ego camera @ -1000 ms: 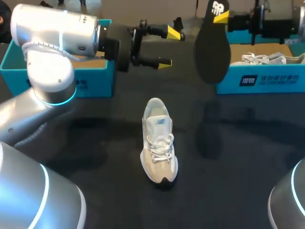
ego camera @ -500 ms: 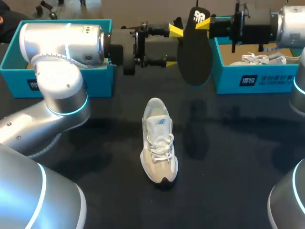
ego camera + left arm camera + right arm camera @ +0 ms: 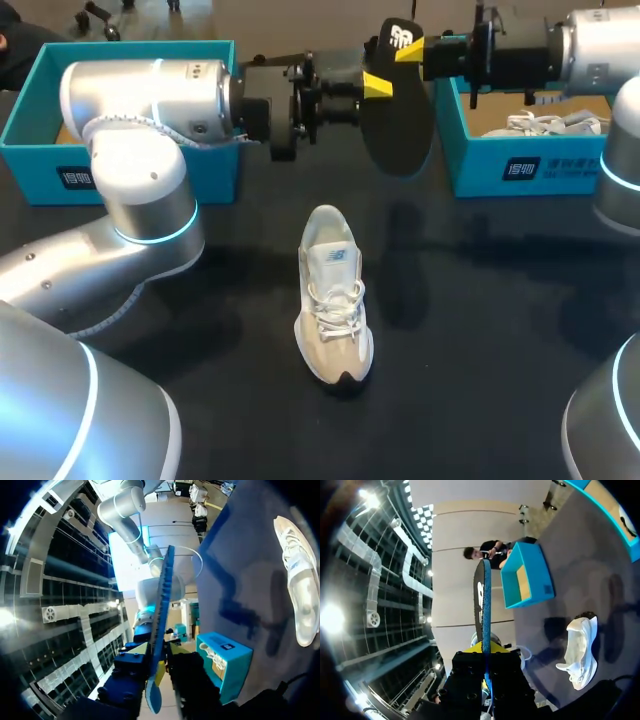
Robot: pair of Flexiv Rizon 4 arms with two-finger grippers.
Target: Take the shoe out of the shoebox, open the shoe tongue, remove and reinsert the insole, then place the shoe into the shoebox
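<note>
While the right claw [image 3: 411, 47] pinches the upright insole [image 3: 400, 130] beyond the shoe [image 3: 335, 300], the left claw [image 3: 375, 85] straddles it, spread.

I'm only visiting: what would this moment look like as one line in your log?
right pincer: holds insole aloft | left pincer: at insole | shoe: upright on table | step: insole out, not reinserted

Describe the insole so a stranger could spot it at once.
At the far side of the table, between the teal left shoebox and right shoebox, the right claw holds the insole in the air. It alone is flat, dark, foot-shaped; the shoe below is pale.
</note>
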